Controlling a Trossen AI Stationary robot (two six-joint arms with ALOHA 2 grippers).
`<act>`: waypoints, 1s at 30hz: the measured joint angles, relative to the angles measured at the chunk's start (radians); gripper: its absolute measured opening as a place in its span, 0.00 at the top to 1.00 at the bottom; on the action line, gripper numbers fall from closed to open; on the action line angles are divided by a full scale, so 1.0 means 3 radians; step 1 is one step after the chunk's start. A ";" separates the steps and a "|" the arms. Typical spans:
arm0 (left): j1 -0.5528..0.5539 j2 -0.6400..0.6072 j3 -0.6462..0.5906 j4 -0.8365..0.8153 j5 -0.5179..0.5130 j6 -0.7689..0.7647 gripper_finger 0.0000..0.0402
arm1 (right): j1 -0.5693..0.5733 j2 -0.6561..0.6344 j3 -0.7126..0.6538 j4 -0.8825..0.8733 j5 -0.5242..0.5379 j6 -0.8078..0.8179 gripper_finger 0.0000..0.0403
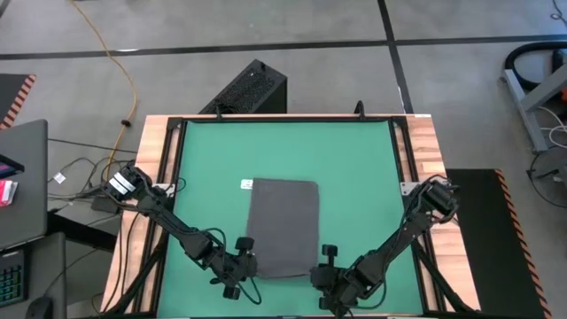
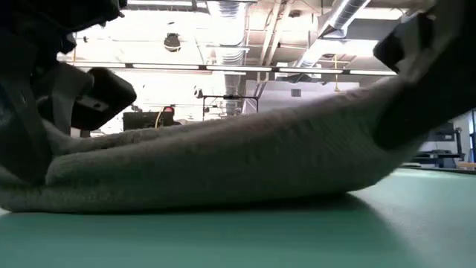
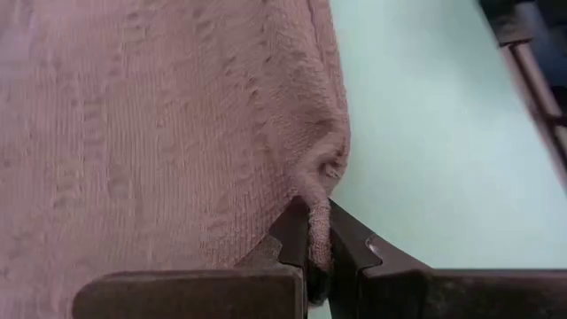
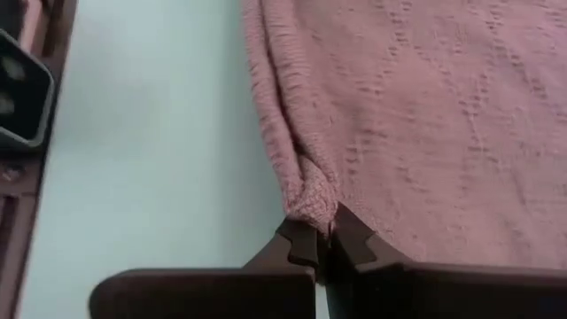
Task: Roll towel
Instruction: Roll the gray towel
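Note:
The dark grey towel (image 1: 282,227) lies folded in a long rectangle on the green tabletop (image 1: 354,159), its small white label (image 1: 246,184) at the far left corner. My left gripper (image 1: 248,266) is shut on the towel's near left corner. My right gripper (image 1: 321,273) is shut on its near right corner. In the low view the towel's near edge (image 2: 223,167) is raised at the right and sags to the table at the left. My left gripper pinches the towel's near left corner (image 3: 317,202) between its two fingers, coming tilted down from the near side. The cloth bunches at the fingertips; the layers cannot be counted. My right gripper pinches the towel's near right corner (image 4: 312,202) between its two fingers, tilted down from the near side. That corner is lifted off the table (image 2: 387,141); the cloth bunches at the fingertips.
The green tabletop is ringed by a black frame (image 1: 399,142) and wooden side rails (image 1: 425,151). A black box (image 1: 252,89) stands on the floor beyond the far edge. Cables and a laptop (image 1: 22,177) lie to the left of the table.

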 joint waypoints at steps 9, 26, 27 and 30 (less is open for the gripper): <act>0.0029 -0.0029 -0.0016 0.0239 0.0087 0.0025 1.00 | -0.0304 -0.0031 0.0000 -0.0101 -0.0590 0.0060 0.96; 0.0133 -0.0178 -0.0013 0.0177 -0.0227 -0.0320 1.00 | -0.0321 -0.0176 0.0000 -0.0335 -0.0386 0.0192 0.96; 0.0127 -0.0211 -0.0010 0.0177 -0.0233 -0.0305 1.00 | -0.0321 -0.0218 0.0001 -0.0372 -0.0351 0.0186 0.96; 0.0126 -0.0291 -0.0009 0.0087 -0.0275 -0.0295 1.00 | -0.0324 -0.0314 0.0002 -0.0575 -0.0250 0.0217 0.96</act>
